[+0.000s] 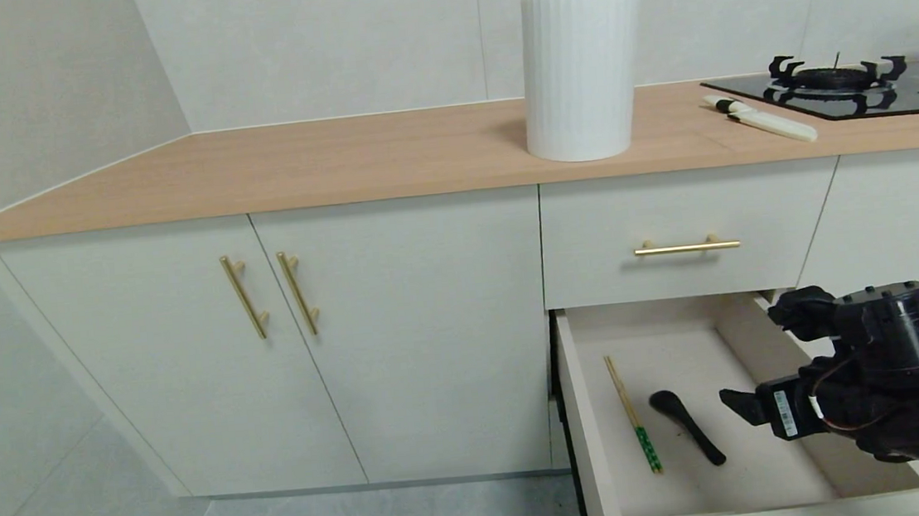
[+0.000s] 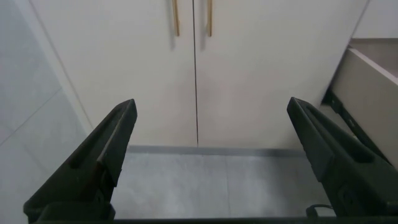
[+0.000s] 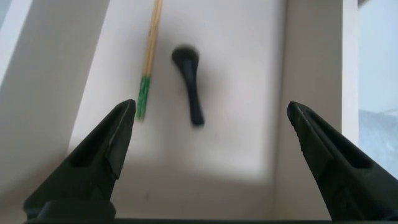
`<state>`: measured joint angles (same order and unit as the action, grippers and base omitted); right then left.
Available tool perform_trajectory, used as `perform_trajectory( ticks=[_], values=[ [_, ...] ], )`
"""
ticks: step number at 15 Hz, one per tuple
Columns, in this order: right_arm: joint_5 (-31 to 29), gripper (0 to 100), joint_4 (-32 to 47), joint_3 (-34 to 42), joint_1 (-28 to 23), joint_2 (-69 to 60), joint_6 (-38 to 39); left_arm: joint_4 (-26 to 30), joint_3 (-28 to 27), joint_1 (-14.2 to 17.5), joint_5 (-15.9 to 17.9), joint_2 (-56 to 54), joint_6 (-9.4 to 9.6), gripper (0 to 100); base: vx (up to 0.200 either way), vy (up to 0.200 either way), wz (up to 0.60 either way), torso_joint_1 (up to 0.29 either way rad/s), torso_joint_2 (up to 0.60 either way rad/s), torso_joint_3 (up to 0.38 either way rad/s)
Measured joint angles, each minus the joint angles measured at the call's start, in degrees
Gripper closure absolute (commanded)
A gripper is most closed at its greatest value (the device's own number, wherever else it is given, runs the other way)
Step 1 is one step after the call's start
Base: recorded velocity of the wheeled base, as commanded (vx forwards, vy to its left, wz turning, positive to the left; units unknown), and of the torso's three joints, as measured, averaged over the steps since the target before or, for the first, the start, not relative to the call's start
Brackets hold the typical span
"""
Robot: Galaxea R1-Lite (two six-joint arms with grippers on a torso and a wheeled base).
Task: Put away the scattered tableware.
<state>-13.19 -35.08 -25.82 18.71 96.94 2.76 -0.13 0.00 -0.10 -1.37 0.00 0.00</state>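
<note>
Black spoon (image 1: 689, 427), green-tipped chopsticks (image 1: 631, 414) (side by side) in open drawer (image 1: 583, 413).

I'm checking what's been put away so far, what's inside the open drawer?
On the floor of the drawer lie chopsticks with green ends and a black spoon, side by side, not touching. The right gripper covers the near right corner, so that part is hidden.
</note>
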Motion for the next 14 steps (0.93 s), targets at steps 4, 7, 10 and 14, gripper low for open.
perform_trajectory(
  ticks=[4,7,10,14],
  values=[
    [0.09,0,0.27,1.01,1.77,-1.07,-0.18,-0.02,-0.02,0.02,-0.02,0.00,0.00,0,-0.050,0.000,0.00,0.001,0.00,0.001],
    [0.09,0,2.96,1.12,3.86,-3.72,-0.20,-0.02,-0.02,0.00,-0.02,0.00,0.00,0,0.000,0.000,0.00,0.000,0.00,0.000],
    [2.44,0,10.05,1.23,7.22,-8.05,-0.35,0.00,0.00,0.02,0.00,0.00,0.00,0,0.000,0.000,0.00,0.000,0.00,0.000],
    [9.78,0,24.72,2.56,13.01,-16.30,-7.59,-0.02,0.00,0.00,-0.02,0.00,0.00,0,0.000,0.000,0.00,0.000,0.00,0.000]
  ],
)
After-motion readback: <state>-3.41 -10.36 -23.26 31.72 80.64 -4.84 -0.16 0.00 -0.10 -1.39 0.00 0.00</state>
